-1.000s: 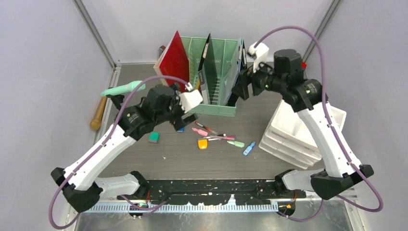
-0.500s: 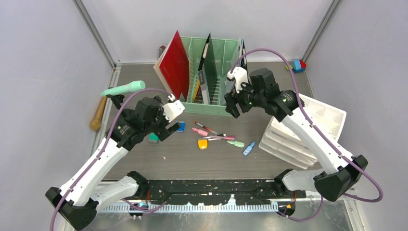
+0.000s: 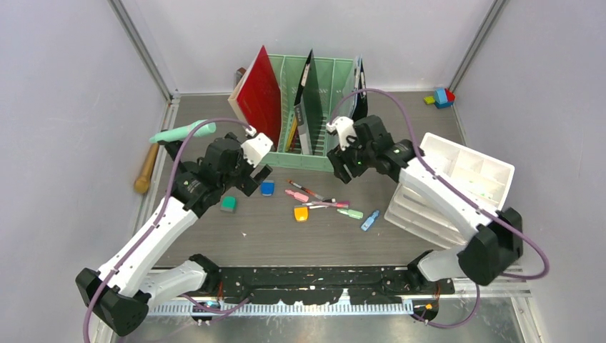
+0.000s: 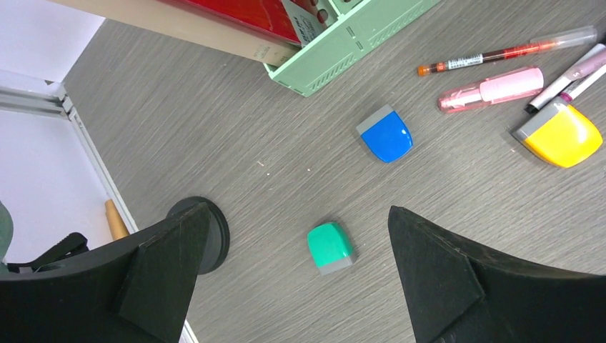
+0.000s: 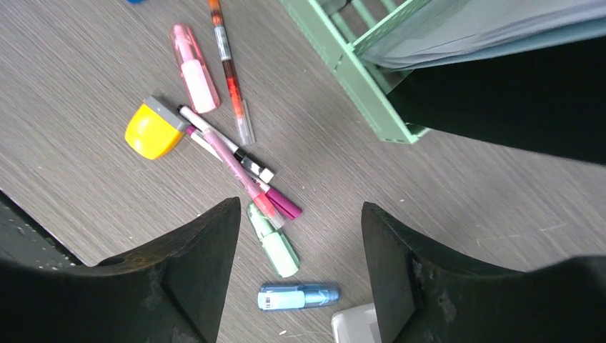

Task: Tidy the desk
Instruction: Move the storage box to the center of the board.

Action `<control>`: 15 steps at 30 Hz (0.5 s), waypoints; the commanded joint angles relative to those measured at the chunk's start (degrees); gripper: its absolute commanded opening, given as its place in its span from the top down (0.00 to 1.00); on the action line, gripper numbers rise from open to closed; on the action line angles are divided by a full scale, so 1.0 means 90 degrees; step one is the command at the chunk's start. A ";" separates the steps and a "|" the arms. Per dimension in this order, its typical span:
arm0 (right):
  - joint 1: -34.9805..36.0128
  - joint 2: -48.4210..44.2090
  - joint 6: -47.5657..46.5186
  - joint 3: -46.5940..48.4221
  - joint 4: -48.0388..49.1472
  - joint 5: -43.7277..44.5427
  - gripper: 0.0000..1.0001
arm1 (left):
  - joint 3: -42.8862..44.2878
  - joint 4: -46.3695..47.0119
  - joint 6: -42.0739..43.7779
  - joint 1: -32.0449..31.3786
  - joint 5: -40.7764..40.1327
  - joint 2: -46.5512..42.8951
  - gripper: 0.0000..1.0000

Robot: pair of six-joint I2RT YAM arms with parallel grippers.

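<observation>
Left wrist: left gripper (image 4: 299,214) spread wide, empty, over teal block (image 4: 330,246), probably lining up a grab. Right gripper (image 5: 300,209) parted, empty, above loose pens (image 5: 236,161) on desk (image 4: 214,143) underneath both.

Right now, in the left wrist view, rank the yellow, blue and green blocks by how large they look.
1. yellow block: clearly the largest.
2. blue block and green block: nearly alike. The blue one may look slightly bigger, but they are too close to rank.
</observation>
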 commanded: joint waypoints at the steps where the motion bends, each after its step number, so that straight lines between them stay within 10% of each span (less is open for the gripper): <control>1: 0.0236 0.0698 -0.0385 -0.0082 0.0473 -0.0043 0.33 | 0.0117 0.0407 -0.0162 0.0105 -0.0019 -0.0095 0.00; 15: 0.0487 0.3446 -0.1408 0.1056 0.1143 0.1292 0.39 | 0.0085 0.0389 -0.0152 0.0265 0.0018 -0.0331 0.00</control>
